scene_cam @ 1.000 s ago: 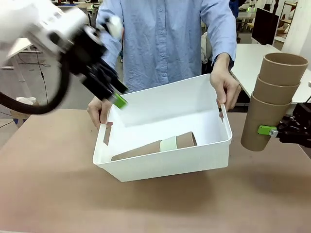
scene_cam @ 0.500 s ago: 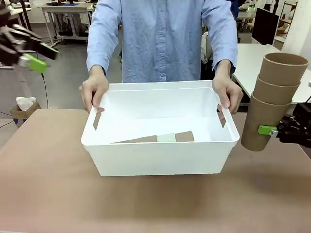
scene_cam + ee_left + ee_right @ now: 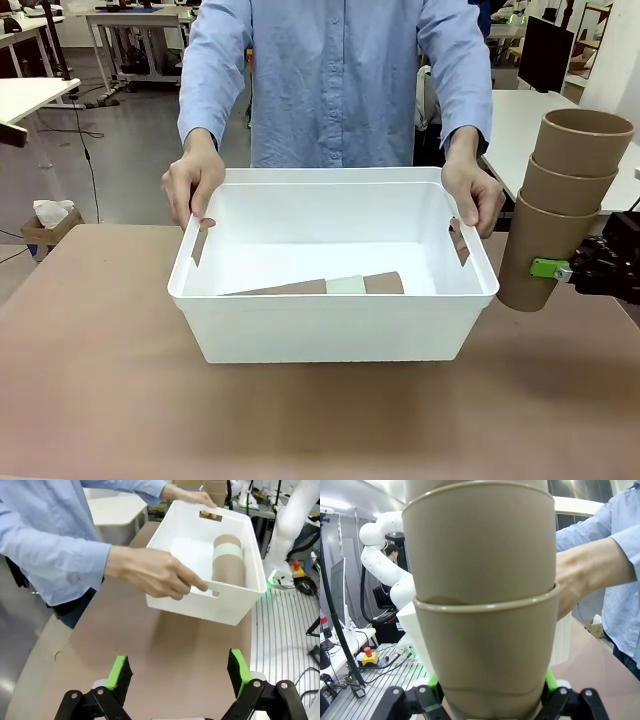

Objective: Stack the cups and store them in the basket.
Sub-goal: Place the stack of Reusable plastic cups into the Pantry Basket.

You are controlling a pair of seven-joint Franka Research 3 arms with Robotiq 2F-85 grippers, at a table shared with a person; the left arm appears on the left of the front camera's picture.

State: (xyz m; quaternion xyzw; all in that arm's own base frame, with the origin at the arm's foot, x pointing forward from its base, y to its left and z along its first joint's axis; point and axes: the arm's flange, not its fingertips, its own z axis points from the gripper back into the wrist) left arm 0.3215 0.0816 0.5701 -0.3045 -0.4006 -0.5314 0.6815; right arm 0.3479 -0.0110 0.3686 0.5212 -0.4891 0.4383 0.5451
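Note:
The white basket (image 3: 330, 330) is held level above mid-table, a person's hands (image 3: 195, 185) gripping both handle ends. Inside lies a stack of tan cups (image 3: 290, 288) with a mint green cup (image 3: 346, 284) in it. In the left wrist view the basket (image 3: 200, 605) and that lying stack (image 3: 227, 565) are ahead, with my left gripper (image 3: 179, 672) open over bare table well short of them. My right gripper (image 3: 540, 268) is shut on the lowest of three nested tan cups (image 3: 565, 200), held upright to the right of the basket. The right wrist view has those cups (image 3: 485, 605) close up between green pads (image 3: 549, 679).
Brown tabletop (image 3: 100, 380) lies bare in front of and to the left of the basket. The person stands at the far edge. A white table (image 3: 520, 120) sits behind on the right. Beyond the table's edge in the left wrist view is a ribbed metal base (image 3: 285, 625).
The person levelled the tilted basket above the table. My left arm pulled back from over the basket and left the front view to the left. The right gripper with its cups stayed still.

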